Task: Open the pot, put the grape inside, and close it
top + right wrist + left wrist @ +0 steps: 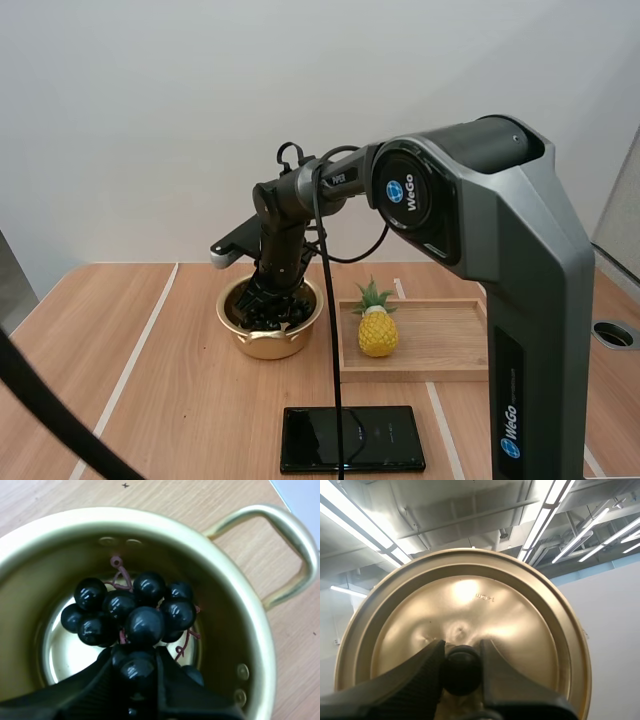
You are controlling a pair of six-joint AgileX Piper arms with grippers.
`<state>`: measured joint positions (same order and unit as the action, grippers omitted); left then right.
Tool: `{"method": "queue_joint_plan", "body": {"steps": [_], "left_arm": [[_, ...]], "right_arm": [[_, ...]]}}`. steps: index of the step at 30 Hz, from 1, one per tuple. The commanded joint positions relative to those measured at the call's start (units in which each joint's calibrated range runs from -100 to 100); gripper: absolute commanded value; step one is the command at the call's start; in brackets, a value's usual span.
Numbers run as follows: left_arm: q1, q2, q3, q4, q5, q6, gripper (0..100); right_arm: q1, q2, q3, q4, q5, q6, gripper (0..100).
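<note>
I see my right gripper (272,300) reaching down into the gold pot (270,335), which stands a little left of centre in the high view on the wooden table (150,400). The pot is open, with no lid on it.

In the right wrist view the fingers (90,680) are closed to a narrow gap around the nearest berries of the bunch of grapes (145,625). The dark bunch sits inside the pot, below the rim and near the middle of the bowl. I cannot tell whether it touches the bottom. One looped pot handle (295,555) sticks out over the wood beside it.

My left gripper (461,647) holds the lid (470,595). Its two fingers pinch the lid's black knob (462,672) between them, and the round gold face of the lid is turned towards the camera.

In the high view a wooden tray (440,345) lies just right of the pot, right of centre. A toy pineapple (378,332) stands upright at the tray's left end. A glossy black slab (352,438) lies flat at the bottom centre of the frame, apart from both pot and tray.
</note>
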<state>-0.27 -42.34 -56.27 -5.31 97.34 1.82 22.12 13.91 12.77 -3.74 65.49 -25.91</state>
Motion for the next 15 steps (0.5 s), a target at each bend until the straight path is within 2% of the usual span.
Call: {"method": "queue_joint_plan", "body": {"steps": [1,2,15], "left_arm": [[-0.13,0.34,-0.01,0.38,-0.56,0.14,0],[-0.13,0.34,-0.01,0.38,-0.56,0.14,0],[-0.13,0.34,-0.01,0.38,0.35,0.14,0]], "right_arm": [[-0.14,0.21,1.03,-0.91,4.14,1.16,81],[-0.14,0.21,1.03,-0.91,4.60,1.16,100],[-0.14,-0.59,0.62,-0.91,6.21,0.95,100]]}}
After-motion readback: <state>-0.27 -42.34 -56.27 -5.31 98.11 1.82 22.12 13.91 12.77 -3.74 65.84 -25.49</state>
